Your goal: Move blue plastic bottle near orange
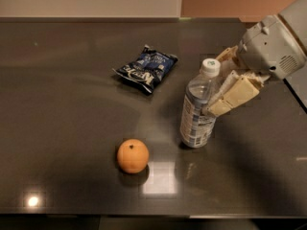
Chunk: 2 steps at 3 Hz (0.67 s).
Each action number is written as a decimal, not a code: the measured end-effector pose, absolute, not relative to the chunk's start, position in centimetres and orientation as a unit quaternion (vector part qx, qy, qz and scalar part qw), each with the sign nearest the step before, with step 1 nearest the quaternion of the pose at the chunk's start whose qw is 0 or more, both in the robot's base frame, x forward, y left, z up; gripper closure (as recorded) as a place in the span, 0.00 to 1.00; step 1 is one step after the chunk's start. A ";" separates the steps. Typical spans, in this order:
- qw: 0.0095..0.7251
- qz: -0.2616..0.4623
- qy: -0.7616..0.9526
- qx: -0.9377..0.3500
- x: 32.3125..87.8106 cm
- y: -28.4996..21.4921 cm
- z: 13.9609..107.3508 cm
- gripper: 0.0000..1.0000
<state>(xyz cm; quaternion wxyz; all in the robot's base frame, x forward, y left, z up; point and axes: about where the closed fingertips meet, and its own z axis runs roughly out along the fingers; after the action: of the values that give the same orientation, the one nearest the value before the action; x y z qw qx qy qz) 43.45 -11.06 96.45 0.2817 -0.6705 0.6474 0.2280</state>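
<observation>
1. Camera view looks down on a dark, glossy table (72,128) that fills most of the frame.
2. The blue plastic bottle (197,114), a tall clear water bottle with a white cap and a white-and-blue printed label, stands right of centre. It leans slightly, with its cap toward the upper right.
3. The pincer (215,87), with tan fingers (235,94), reaches in from the right edge and is clamped on the bottle's upper half. One finger lies across the bottle's right side and the other sits behind its neck.
4. A pale grey arm housing (273,47) carries the pincer at the upper right of the frame.
5. The orange (133,155), a small round fruit with a dark stem dot, sits lower centre. It is down and to the left of the bottle, near it but not touching.
6. A crumpled dark blue snack bag (146,68) lies flat at upper centre, apart from both the bottle and the orange.
7. Whether the bottle's base rests on the table or hangs just above it cannot be told.
</observation>
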 end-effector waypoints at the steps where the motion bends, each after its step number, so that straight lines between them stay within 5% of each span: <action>1: 0.279 0.234 0.634 -0.682 42.8 -9.9 96.0 1.00; 2: 0.281 0.232 0.625 -0.691 42.3 -9.0 95.7 1.00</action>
<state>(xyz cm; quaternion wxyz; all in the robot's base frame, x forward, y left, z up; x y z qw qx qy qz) 42.28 -9.00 95.71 0.2809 -0.6905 0.6248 0.2322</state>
